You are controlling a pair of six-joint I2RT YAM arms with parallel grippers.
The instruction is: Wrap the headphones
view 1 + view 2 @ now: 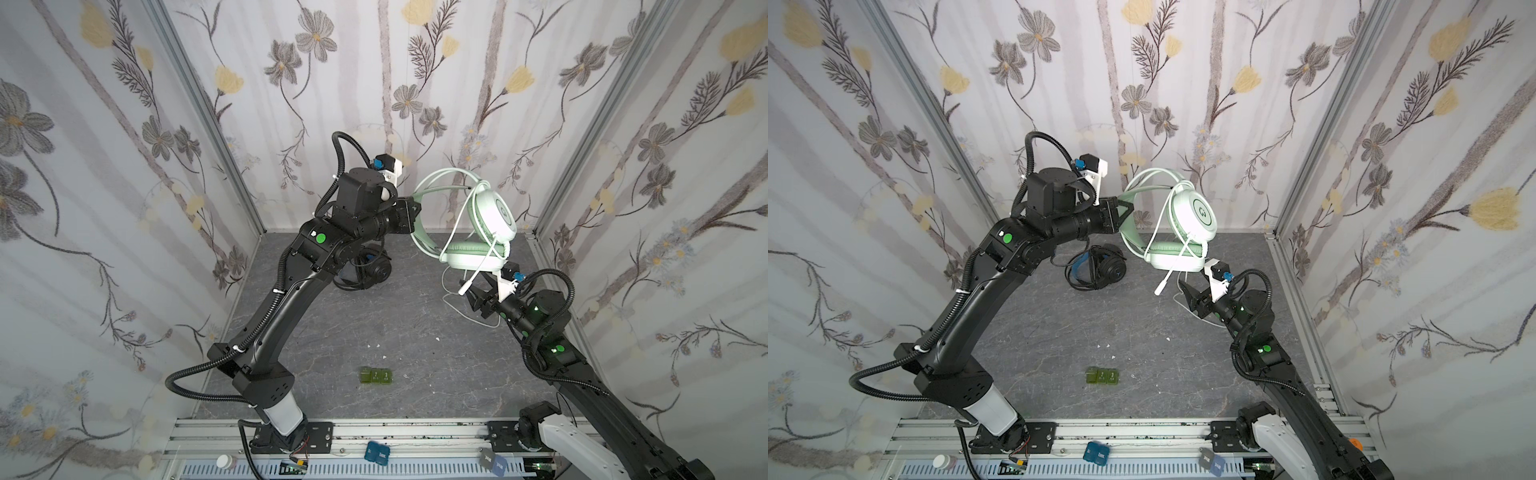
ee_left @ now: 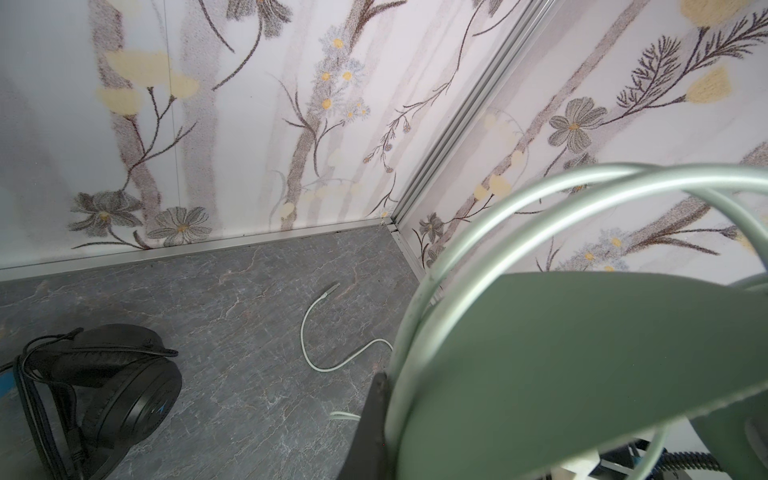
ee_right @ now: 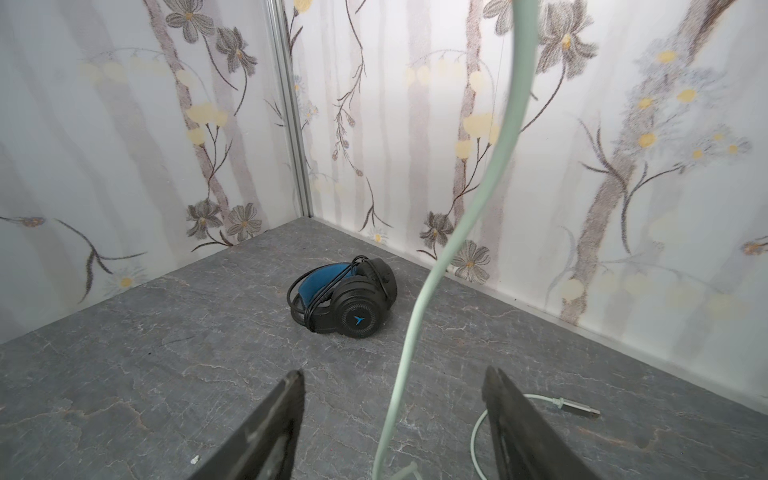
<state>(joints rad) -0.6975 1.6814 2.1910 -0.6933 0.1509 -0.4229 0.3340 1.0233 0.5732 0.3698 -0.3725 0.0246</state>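
My left gripper (image 1: 409,214) (image 1: 1124,212) is shut on the headband of the pale mint-green headphones (image 1: 492,216) (image 1: 1196,216) and holds them up in the air at the back. In the left wrist view the headband (image 2: 561,353) fills the lower right of the frame against one dark finger (image 2: 374,415). Loops of the whitish-green cable (image 1: 440,187) lie over the headband. Its loose end (image 3: 419,316) hangs between the jaws of my open right gripper (image 3: 395,372) (image 1: 476,301) without touching them. The plug (image 3: 579,408) lies on the floor. The black headphones (image 1: 370,270) (image 1: 1100,268) (image 3: 353,303) (image 2: 116,386) lie on the floor with their cable around them.
The grey stone-patterned floor (image 1: 395,332) is boxed in by flowered walls on three sides. A row of small green blocks (image 1: 376,376) lies near the front. An aluminium rail (image 1: 415,432) with blue cases (image 1: 377,453) and a white bottle (image 1: 224,461) runs along the front edge.
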